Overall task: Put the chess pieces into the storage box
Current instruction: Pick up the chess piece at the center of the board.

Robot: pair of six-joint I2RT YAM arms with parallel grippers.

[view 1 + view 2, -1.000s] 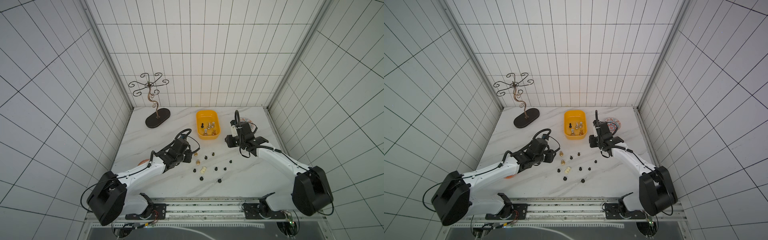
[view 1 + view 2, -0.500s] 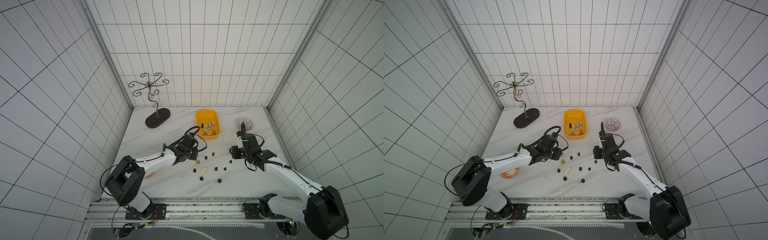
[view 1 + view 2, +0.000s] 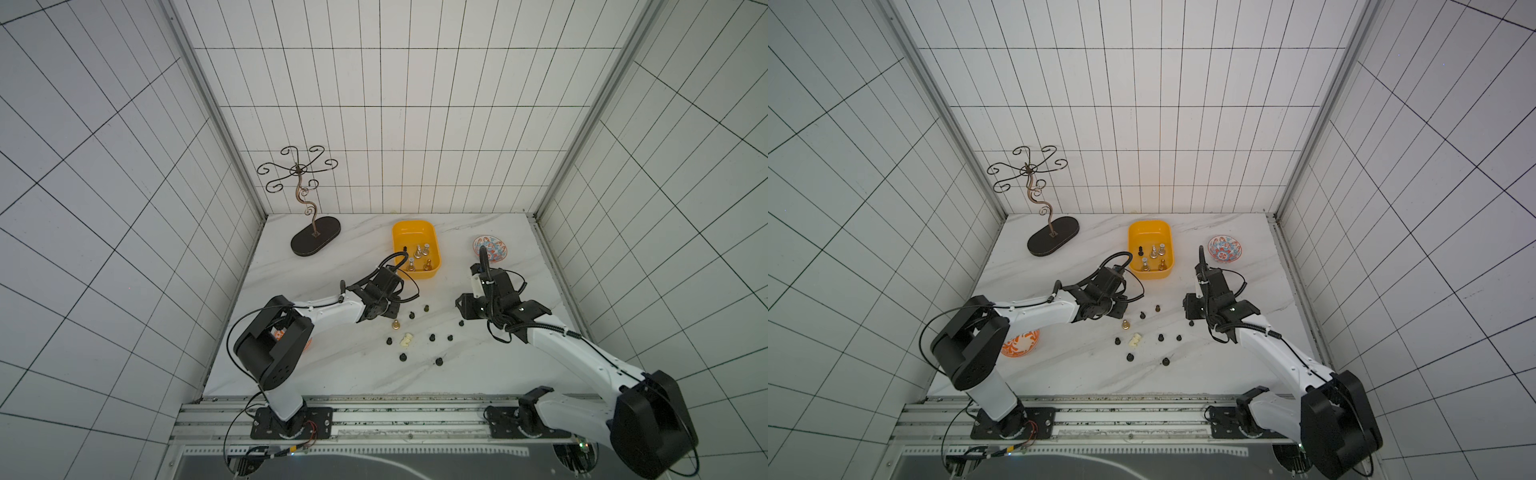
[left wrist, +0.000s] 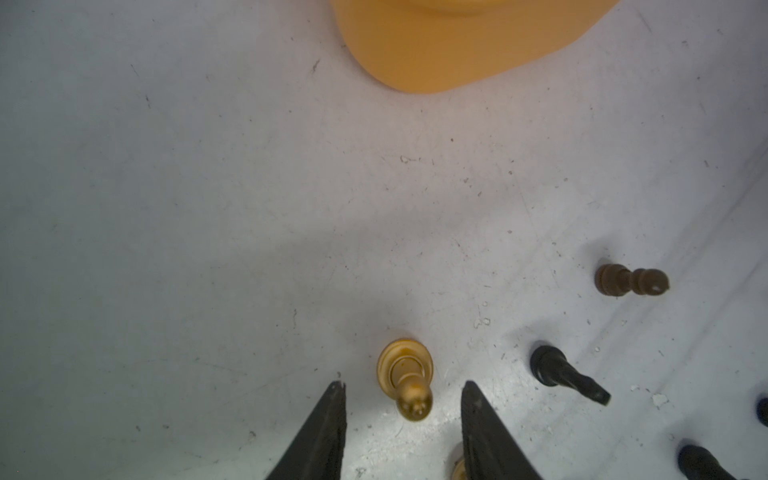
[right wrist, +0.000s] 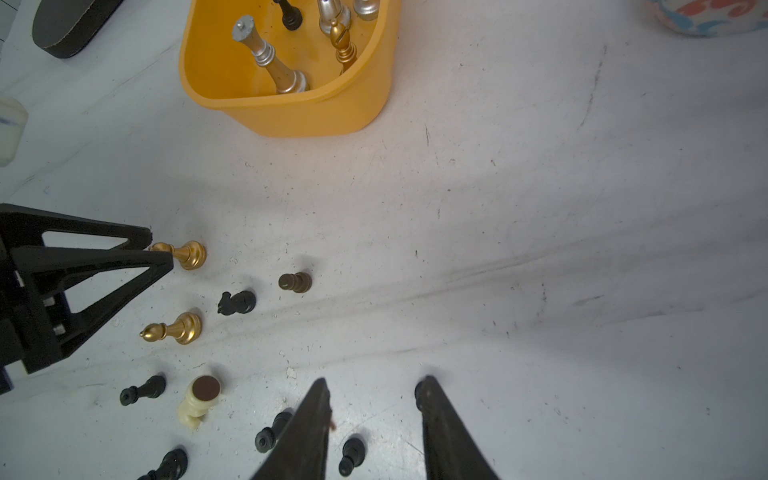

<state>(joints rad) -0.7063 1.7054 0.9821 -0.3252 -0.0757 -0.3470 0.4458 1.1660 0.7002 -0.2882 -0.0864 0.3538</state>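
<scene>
Robot arms (image 3: 332, 309) reach in from both sides over a white marbled surface (image 3: 345, 374), where loose chess pieces (image 3: 432, 337) stand and lie scattered between them. The left fingers (image 4: 328, 432) are spread, their tips on either side of the head of an upright gold pawn (image 4: 405, 368), with a gap showing on each side. A gold bishop (image 5: 174, 330) stands just beside that pawn, and a cream piece (image 5: 199, 399) lies on its side among black pawns (image 5: 143, 388). The right fingers (image 5: 446, 440) are also spread and hold nothing, low over the black pawns nearest that arm. The storage box (image 3: 415, 235), yellow-orange, sits toward the far wall between a scrolled metal stand (image 3: 315, 243) and a patterned bowl (image 3: 490, 249). In both top views, several pieces stand inside it: silver, gold and one black.
</scene>
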